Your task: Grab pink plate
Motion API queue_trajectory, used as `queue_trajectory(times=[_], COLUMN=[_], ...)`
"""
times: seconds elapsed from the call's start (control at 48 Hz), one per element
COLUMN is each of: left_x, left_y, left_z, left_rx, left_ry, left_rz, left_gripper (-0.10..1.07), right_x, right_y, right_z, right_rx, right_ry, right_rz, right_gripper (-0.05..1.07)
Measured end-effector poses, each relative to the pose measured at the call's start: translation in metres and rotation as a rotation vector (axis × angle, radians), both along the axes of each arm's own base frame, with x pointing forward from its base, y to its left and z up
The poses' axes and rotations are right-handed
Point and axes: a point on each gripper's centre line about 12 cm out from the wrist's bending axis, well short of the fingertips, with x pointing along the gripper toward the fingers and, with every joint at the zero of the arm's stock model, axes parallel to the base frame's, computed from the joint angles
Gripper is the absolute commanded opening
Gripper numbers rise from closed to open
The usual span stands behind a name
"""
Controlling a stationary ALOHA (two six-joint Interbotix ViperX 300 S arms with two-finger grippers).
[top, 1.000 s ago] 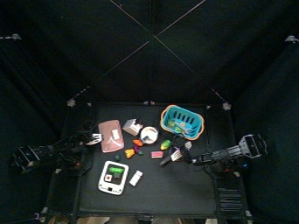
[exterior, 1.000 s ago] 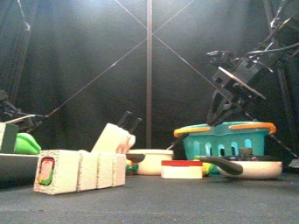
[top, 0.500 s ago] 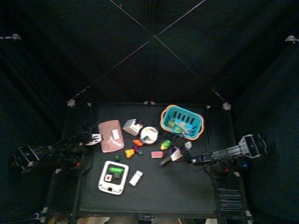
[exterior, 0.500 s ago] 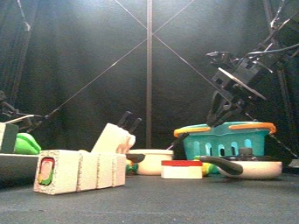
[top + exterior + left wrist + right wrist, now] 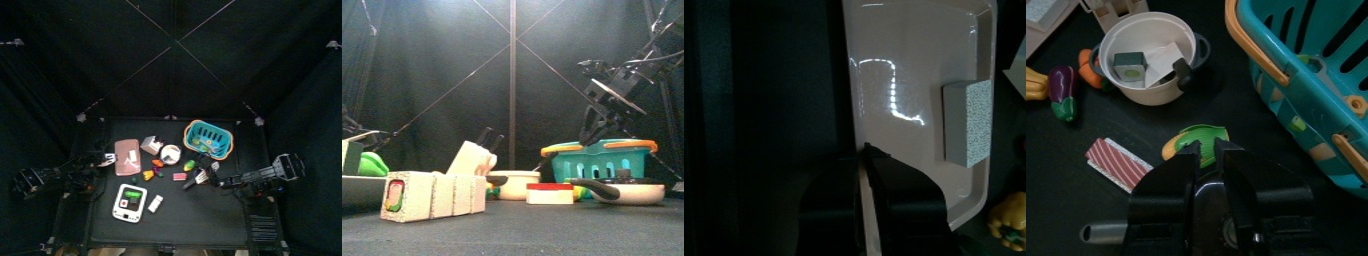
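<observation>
Pink plate at the table's left side beside the white device, left gripper jaws pinching its edge, grey block on the plate, right gripper jaws half open near the teal basket.

One flat dusty-pink rounded-rectangular plate, one teal slatted plastic basket across the table from it, one white rectangular device with a green toy on it, one white pot.

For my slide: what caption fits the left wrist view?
Left gripper fingers straddling the pink plate rim.
</observation>
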Motion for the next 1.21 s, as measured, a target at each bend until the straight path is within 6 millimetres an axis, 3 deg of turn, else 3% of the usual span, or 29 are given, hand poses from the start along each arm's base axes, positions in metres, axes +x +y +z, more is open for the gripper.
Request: queue_trajectory(times=[0.458, 0.75, 1.208], left_x=[-0.001, -0.007, -0.009], left_y=[-0.005, -0.005, -0.005], left_z=[0.016, 0.015, 0.021], left_rx=[0.009, 0.001, 0.044], left_ry=[-0.050, -0.046, -0.085], left_rz=[0.008, 0.038, 0.053], left_gripper=[0.36, 0.30, 0.30], right_x=[0.000, 0.000, 0.000], right_y=[0.000, 0.000, 0.000], right_z=[0.000, -0.001, -0.003], right_rx=[0.001, 0.001, 0.000], right_ry=[0.000, 0.002, 0.011], right_rz=[-0.001, -0.001, -0.003], right_gripper=[0.62, 0.62, 0.62])
